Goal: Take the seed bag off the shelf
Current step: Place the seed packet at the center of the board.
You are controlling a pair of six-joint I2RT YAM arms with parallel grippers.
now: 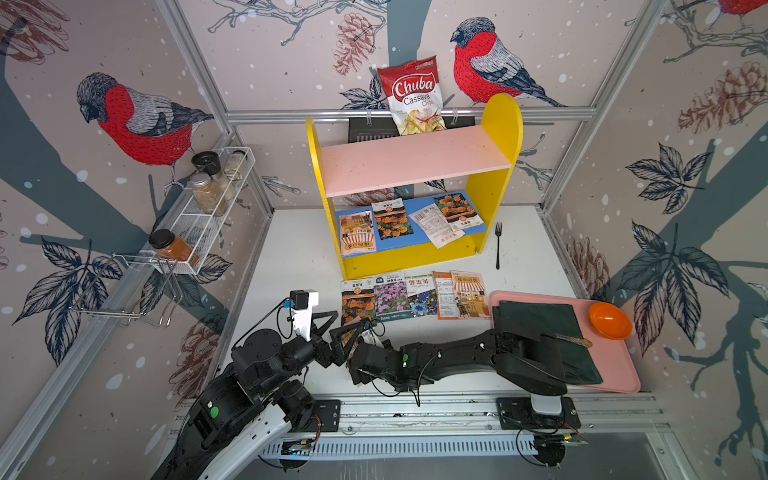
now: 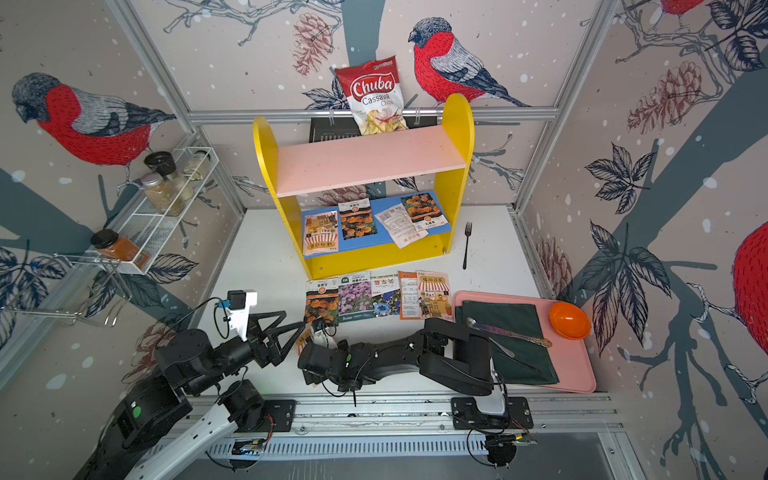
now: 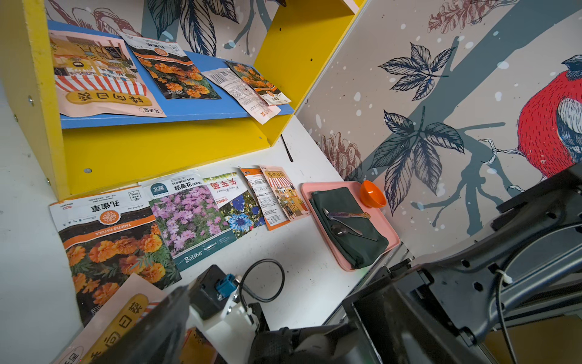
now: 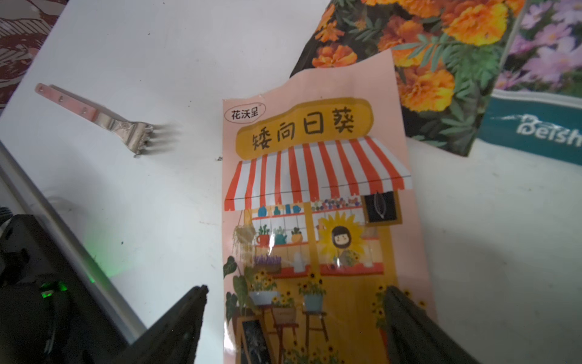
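The shelf (image 1: 494, 183) stands at the back of the table, yellow-sided with a pink upper board and a blue lower board (image 1: 415, 239). Several seed bags lie flat on the blue board, among them a pink sunflower bag (image 1: 356, 232) and a marigold bag (image 1: 390, 218). More seed bags (image 1: 415, 297) lie in a row on the table in front. My right gripper (image 4: 296, 290) is open, its jaws on either side of a pink sunflower bag (image 4: 315, 195) that lies on the table, overlapping a marigold bag (image 4: 434, 63). My left gripper (image 1: 338, 326) is open beside it, holding nothing.
A Chuba chips bag (image 1: 413, 99) is behind the pink board. A black fork (image 1: 498, 245) lies right of the shelf and a pink-handled fork (image 4: 94, 113) near the right gripper. A pink tray (image 1: 615, 374) holds a green cloth and an orange bowl (image 1: 610, 320). A wire spice rack (image 1: 208, 208) hangs on the left wall.
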